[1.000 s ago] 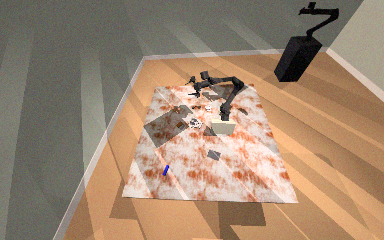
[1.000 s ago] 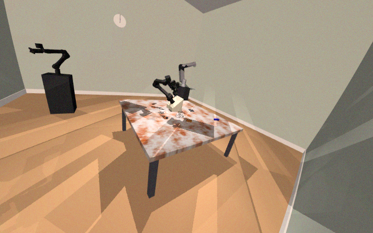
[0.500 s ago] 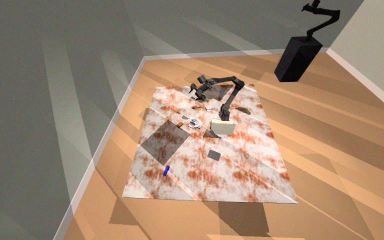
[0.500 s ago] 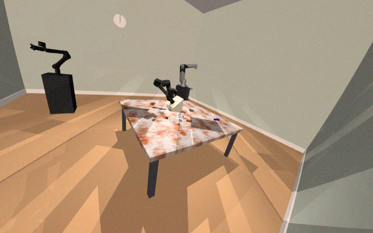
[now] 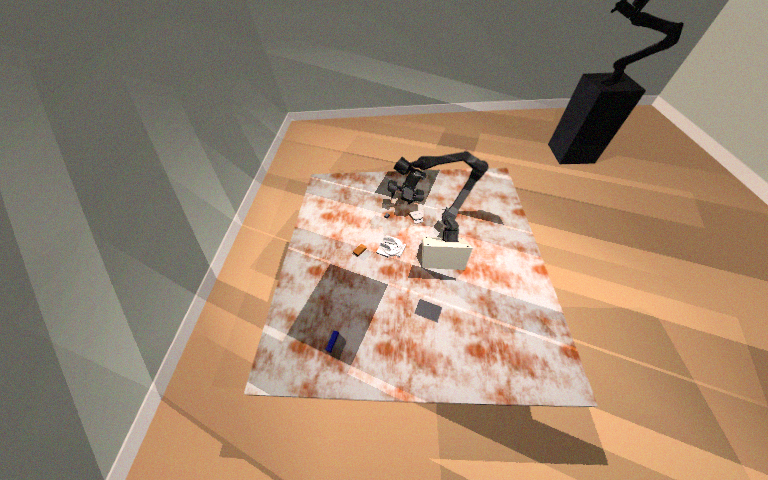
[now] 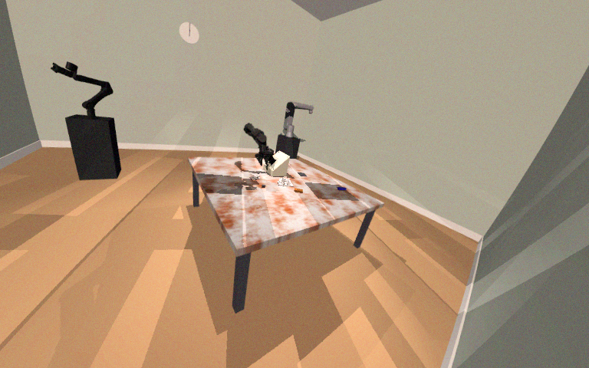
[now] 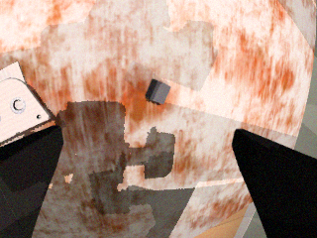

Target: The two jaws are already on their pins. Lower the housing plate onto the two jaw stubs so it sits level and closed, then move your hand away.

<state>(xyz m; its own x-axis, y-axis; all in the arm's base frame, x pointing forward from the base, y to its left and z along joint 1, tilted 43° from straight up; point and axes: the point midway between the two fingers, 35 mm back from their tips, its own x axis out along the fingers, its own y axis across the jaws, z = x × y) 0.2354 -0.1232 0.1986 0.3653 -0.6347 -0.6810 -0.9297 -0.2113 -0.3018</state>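
My gripper (image 5: 405,198) (image 6: 264,161) (image 7: 149,137) is open and empty above the far part of the table. A white plate-like piece (image 5: 416,217) (image 6: 255,176) (image 7: 14,111), which looks like the housing plate, lies on the table. In the wrist view it shows a round hole or boss and is partly cut off, just beyond the left finger and outside the gap. A white base with grey parts (image 5: 390,246) (image 6: 284,182) stands apart from it, nearer the arm's cream block; the jaws and stubs on it are too small to tell apart.
A small dark block (image 5: 386,215) (image 6: 263,185) (image 7: 158,91) lies below the gripper. An orange block (image 5: 359,249) (image 6: 298,190), a blue bar (image 5: 332,341) (image 6: 341,188), a grey square (image 5: 428,310) (image 6: 301,174) and the cream block (image 5: 446,255) (image 6: 278,165) are on the table.
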